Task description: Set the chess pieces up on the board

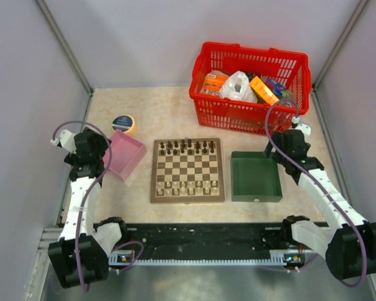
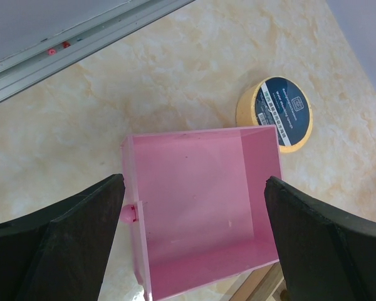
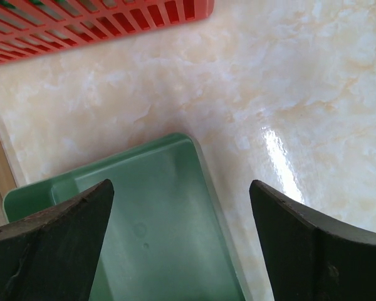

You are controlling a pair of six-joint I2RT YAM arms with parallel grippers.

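The board (image 1: 187,170) lies in the middle of the table. Dark chess pieces (image 1: 187,147) stand in rows along its far edge and pale chess pieces (image 1: 188,186) along its near edge. My left gripper (image 1: 106,152) hangs open and empty over the pink box (image 1: 126,155), left of the board. In the left wrist view the box (image 2: 197,207) shows empty between my fingers (image 2: 81,219). My right gripper (image 1: 279,152) is open and empty above the far right corner of the green tray (image 1: 255,176). The tray (image 3: 156,226) shows empty in the right wrist view.
A red basket (image 1: 250,84) full of packets stands at the back right. A roll of yellow tape (image 1: 123,122) lies behind the pink box, also in the left wrist view (image 2: 277,113). Grey walls close in both sides. A black rail (image 1: 200,241) runs along the near edge.
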